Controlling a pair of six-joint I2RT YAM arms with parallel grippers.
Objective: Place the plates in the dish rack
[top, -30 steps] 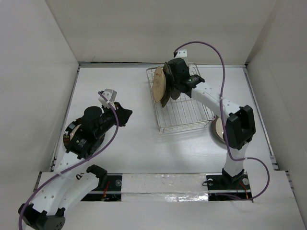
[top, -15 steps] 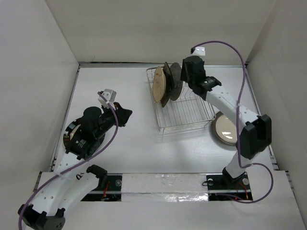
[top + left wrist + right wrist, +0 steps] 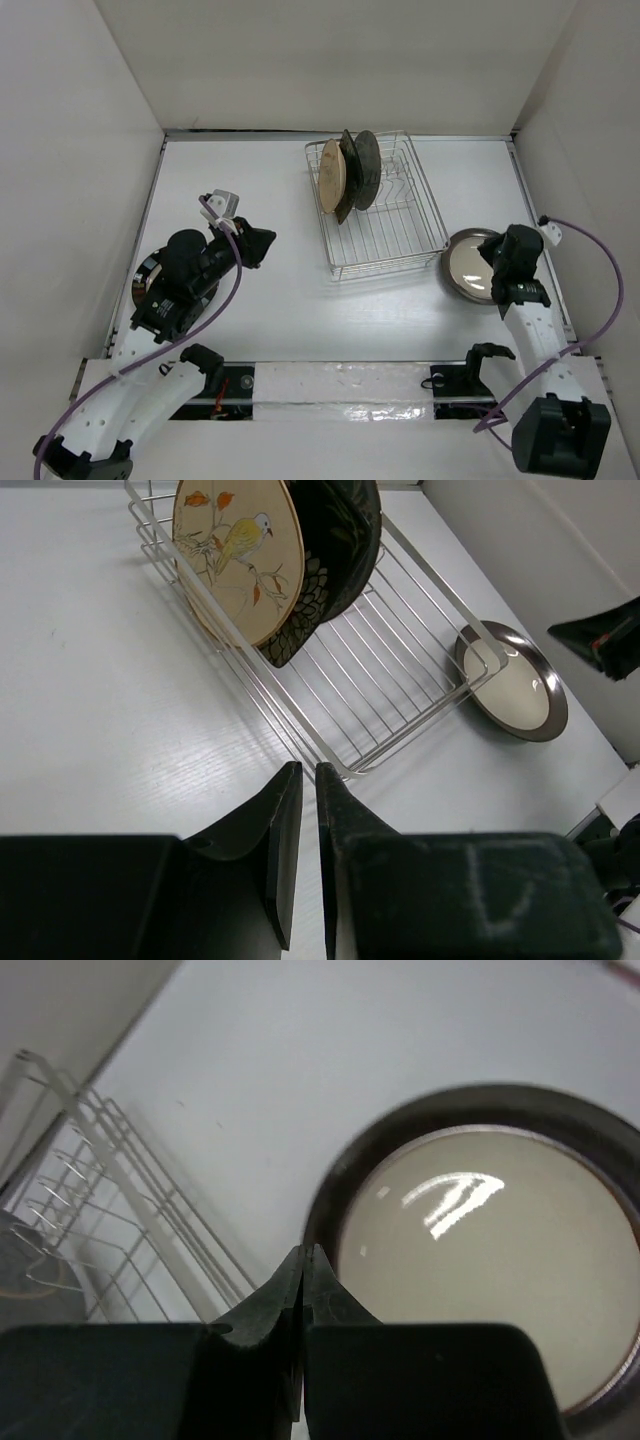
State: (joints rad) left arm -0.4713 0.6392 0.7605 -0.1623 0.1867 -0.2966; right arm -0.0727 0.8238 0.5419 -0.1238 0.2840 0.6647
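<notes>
The dish rack [image 3: 395,225] [image 3: 400,685] stands at the back centre. Upright in its far end are a tan plate [image 3: 331,175] with a bird painted on it [image 3: 238,555], a black plate [image 3: 346,185] and a dark round plate [image 3: 366,168]. A dark plate with a cream centre [image 3: 468,268] [image 3: 490,1260] lies flat on the table right of the rack. My right gripper [image 3: 497,258] [image 3: 304,1252] hovers shut and empty over that plate's rim. My left gripper [image 3: 262,243] [image 3: 301,770] is shut with only a thin gap, holding nothing. Another dark plate [image 3: 143,281] lies mostly hidden under the left arm.
White walls enclose the table on three sides. The right wall runs close beside the cream-centred plate. In the left wrist view the rack's near corner [image 3: 345,770] lies just ahead of the fingertips.
The right arm left the dark round plate standing in the rack, pulled back and swung down over the cream-centred plate, its jaws opening and shutting. The left arm shifted slightly.
</notes>
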